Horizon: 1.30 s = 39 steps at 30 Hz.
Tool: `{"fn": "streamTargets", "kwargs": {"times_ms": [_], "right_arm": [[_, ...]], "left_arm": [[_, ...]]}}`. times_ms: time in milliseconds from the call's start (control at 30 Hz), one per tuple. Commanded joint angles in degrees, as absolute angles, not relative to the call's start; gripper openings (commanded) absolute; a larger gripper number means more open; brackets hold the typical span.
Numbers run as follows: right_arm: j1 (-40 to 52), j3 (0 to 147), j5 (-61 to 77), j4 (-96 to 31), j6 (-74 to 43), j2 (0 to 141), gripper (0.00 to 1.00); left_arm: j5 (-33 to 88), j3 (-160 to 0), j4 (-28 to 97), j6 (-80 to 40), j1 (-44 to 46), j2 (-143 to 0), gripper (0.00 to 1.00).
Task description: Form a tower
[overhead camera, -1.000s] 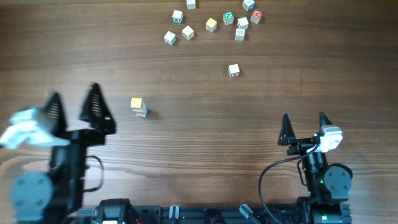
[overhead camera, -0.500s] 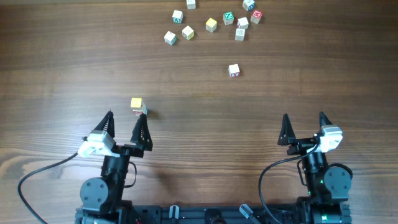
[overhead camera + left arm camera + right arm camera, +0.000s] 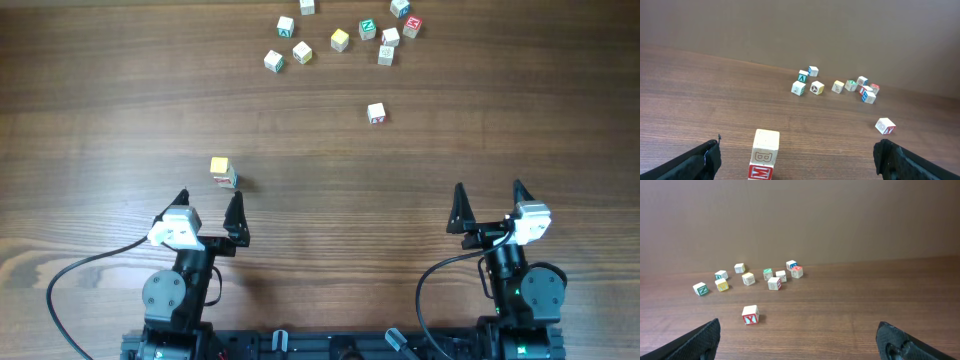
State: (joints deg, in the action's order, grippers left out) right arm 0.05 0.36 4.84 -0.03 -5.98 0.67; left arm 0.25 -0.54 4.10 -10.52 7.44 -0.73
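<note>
Left fingers [image 3: 235, 215] are wide open and empty. The tower [image 3: 222, 171] stands just ahead between them, its bottom cut off in the left wrist view. Right fingers [image 3: 459, 208] are open too, empty. Far ahead, the letters on the loose cubes [image 3: 340, 40] are mostly unreadable.

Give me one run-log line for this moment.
tower: standing, ungripped | left jaws: open, empty, near tower | right jaws: open, empty | loose cubes: scattered beyond

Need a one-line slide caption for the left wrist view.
Open left gripper faces the small cube tower, loose cubes scattered farther back on the wooden table.
</note>
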Motion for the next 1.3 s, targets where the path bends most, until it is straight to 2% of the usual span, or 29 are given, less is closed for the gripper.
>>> {"fn": "streamTargets", "kwargs": {"times_ms": [0,300,1267], "right_arm": [[-0.3,0.3,4.1,0.1,-6.0,0.3,1.00],[-0.3,0.3,4.1,0.1,-6.0,0.3,1.00],[-0.3,0.3,4.1,0.1,-6.0,0.3,1.00]], "left_arm": [[-0.3,-0.3,4.4,-9.2,7.1,-0.2,1.00],[1.0,-0.3,4.4,-9.4,3.2,-0.2,1.00],[1.0,-0.3,4.4,-9.4,3.2,-0.2,1.00]]}}
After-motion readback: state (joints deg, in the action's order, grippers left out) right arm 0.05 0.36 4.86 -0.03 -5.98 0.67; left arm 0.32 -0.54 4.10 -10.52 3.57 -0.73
